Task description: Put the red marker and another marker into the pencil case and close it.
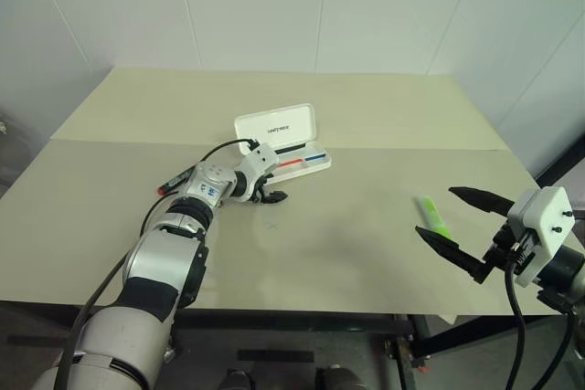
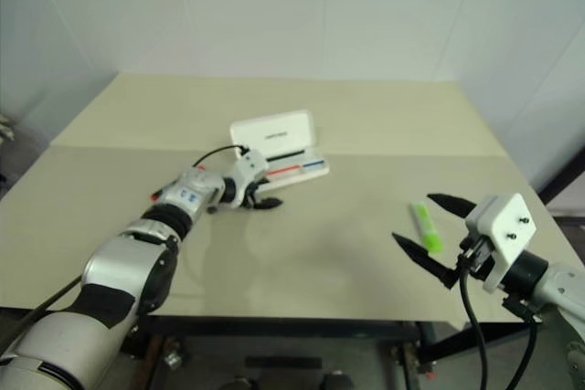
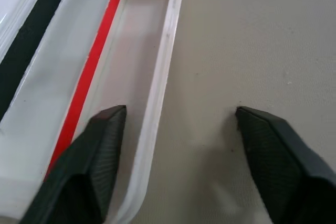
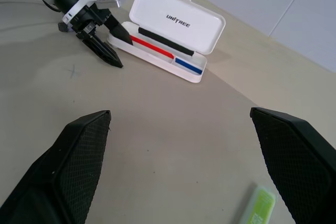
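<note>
The white pencil case lies open mid-table, its lid raised and its tray showing a red and a blue stripe. My left gripper is open at the tray's near left end. One finger hangs over the tray and the other stands on the table outside, with the tray's front wall between them. The red marker lies on the table behind my left forearm, partly hidden. The lime-green marker lies at the right. My right gripper hovers open above it, holding nothing.
The beige table has a seam running across it behind the case. White walls stand behind the table's far edge. A black cable loops from my left wrist. Bare tabletop lies between the case and the green marker.
</note>
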